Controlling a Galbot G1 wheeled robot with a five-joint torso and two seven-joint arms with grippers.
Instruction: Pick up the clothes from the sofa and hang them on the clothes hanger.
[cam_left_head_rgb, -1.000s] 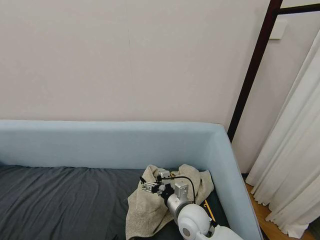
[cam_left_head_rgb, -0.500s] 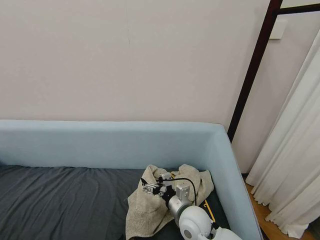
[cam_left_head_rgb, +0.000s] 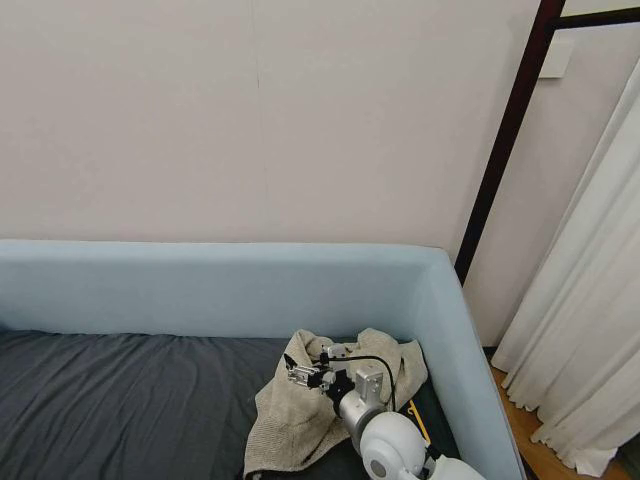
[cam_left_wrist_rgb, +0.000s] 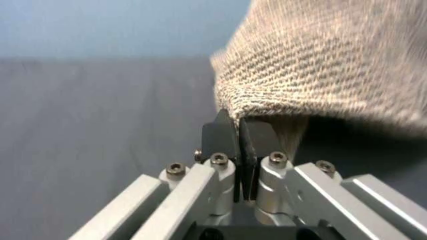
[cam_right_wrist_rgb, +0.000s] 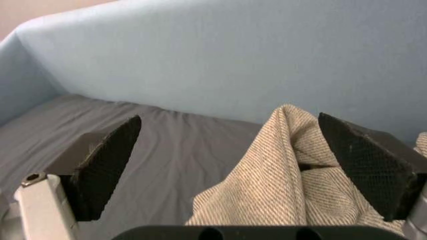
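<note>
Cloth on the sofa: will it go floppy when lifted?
Probably floppy: the cloth lies crumpled in folds on the sofa. It likely droops; it sags from the shut left gripper pinching its edge. Its rough weave probably won't slip in the shut left gripper.

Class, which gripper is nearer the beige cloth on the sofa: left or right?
Left. The left gripper is shut on the edge of the beige cloth; the right gripper is open at a raised fold, not gripping it.
</note>
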